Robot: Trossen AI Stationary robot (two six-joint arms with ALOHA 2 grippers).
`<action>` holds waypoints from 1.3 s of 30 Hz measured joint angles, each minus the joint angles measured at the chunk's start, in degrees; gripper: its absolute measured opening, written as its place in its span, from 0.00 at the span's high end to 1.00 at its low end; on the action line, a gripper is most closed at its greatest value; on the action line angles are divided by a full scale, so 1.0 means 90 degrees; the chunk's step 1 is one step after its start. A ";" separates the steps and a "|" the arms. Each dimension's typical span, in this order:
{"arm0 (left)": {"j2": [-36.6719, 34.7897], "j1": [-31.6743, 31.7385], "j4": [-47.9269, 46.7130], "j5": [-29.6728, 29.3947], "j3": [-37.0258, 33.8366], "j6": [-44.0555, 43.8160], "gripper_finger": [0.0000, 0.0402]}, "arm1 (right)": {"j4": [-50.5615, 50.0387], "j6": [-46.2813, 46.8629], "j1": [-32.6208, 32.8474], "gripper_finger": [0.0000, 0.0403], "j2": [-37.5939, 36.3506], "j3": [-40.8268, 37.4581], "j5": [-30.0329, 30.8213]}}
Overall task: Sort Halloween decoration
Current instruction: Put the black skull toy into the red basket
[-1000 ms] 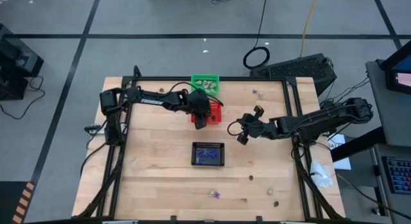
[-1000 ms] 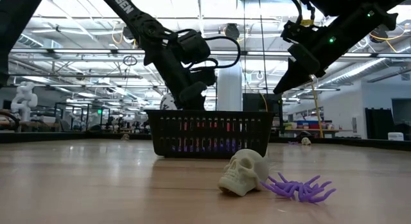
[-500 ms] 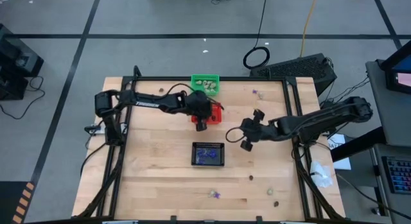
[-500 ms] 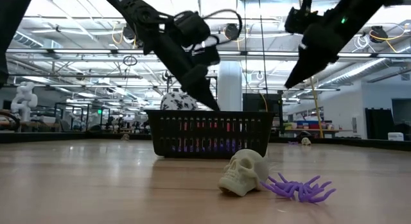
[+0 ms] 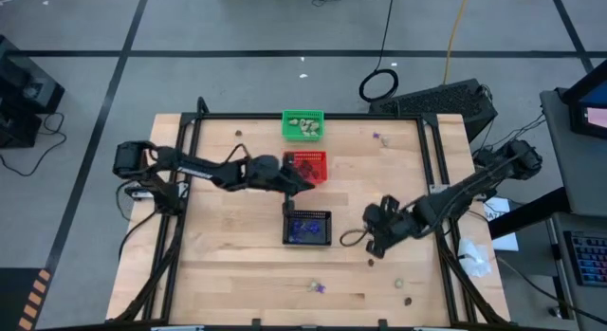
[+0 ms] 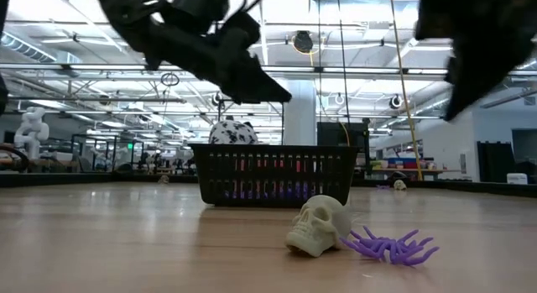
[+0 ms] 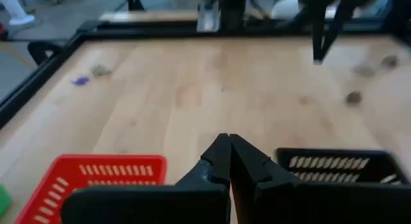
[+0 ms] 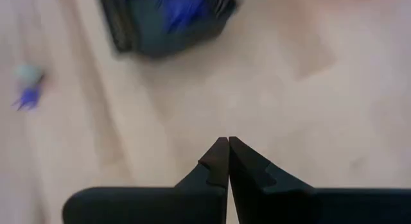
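Observation:
The Halloween decoration lies scattered on the table. A cream skull (image 6: 319,226) and a purple spider (image 6: 390,245) rest near the front edge, and dark brown bits (image 5: 371,263) lie nearby. My left gripper (image 5: 305,186) is shut with nothing between its fingers. It hangs between the red basket (image 5: 306,166) and the black basket (image 5: 307,227), pointing nearly level. My right gripper (image 5: 375,248) is also shut with nothing in it, slanting down to the right of the black basket and above bare wood (image 8: 257,89).
A green basket (image 5: 303,124) holding cream pieces stands at the far edge. The black basket (image 8: 170,18) holds purple pieces. Loose trinkets lie far right (image 5: 377,137) and far left (image 5: 239,135). Black rails frame the table (image 5: 432,179).
My left gripper has risen out of the red basket and its fingers have come together. It has shifted slightly toward the near edge and tipped from pointing down to nearly level. My right gripper, still shut, has swung toward the near edge and tipped more steeply downward.

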 joint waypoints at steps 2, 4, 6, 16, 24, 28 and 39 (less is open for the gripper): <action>-0.0223 -0.0145 0.0225 -0.0016 -0.0305 -0.0080 1.00 | 0.0015 0.0564 0.0254 1.00 0.0239 0.0000 -0.0251; -0.0399 -0.0319 0.0566 -0.0019 -0.0539 -0.0129 1.00 | 0.0076 0.1140 0.0507 1.00 0.0504 0.0000 -0.0576; -0.0604 -0.0465 0.0782 -0.0012 -0.0758 -0.0215 1.00 | 0.0175 0.1707 0.0748 0.98 0.0770 0.0000 -0.0881; -0.0965 -0.0885 0.1857 -0.0347 -0.1716 -0.0439 1.00 | 0.0862 0.2402 0.1252 0.67 0.1672 0.0000 -0.1356; -0.0961 -0.1006 0.2005 -0.0696 -0.2057 -0.0575 1.00 | 0.0865 0.2080 0.1233 0.51 0.2023 0.0005 -0.1129; -0.0965 -0.1010 0.2023 -0.0711 -0.2055 -0.0577 1.00 | 0.0874 0.1958 0.1234 0.52 0.2168 0.0024 -0.1057; -0.0962 -0.1051 0.2276 -0.0778 -0.2307 -0.1029 1.00 | 0.0863 0.1819 0.1189 0.74 0.2189 0.0007 -0.0675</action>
